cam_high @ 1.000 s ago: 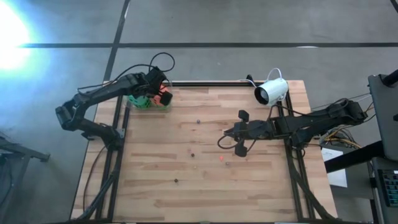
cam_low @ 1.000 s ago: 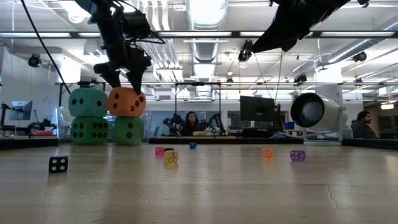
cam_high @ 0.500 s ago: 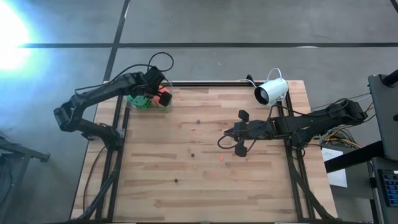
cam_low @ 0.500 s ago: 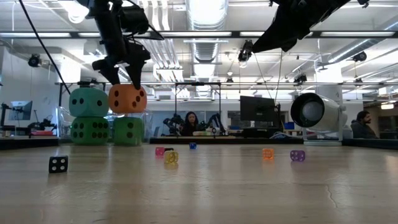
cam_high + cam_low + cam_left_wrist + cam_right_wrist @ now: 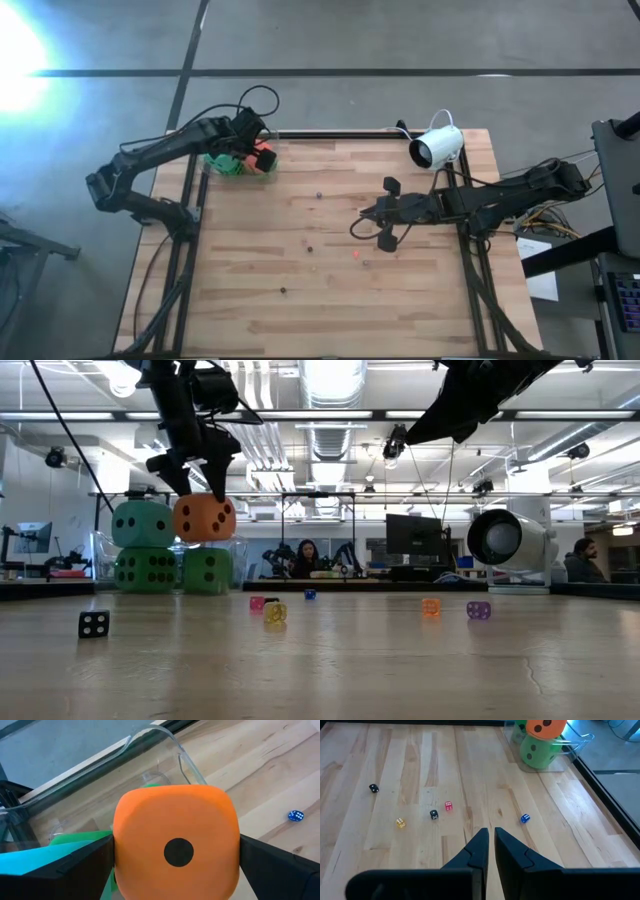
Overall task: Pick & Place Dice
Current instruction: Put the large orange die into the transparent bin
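The high view looks straight down on the whole worktop (image 5: 330, 250). The low view sits at worktop level, facing the stacked dice (image 5: 175, 545), which both wrist views share: left close, right from afar at one o'clock.

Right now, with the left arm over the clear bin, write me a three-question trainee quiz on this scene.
1. Which die sits between the fingers of the left gripper? A teal, B orange, C green.
2. True or false: the right gripper holds the small blue die.
3. Fill in: the teal die rests on a ___ die.
Key: 1 B, the orange die; 2 false, it lies apart on the table; 3 green, the green die.
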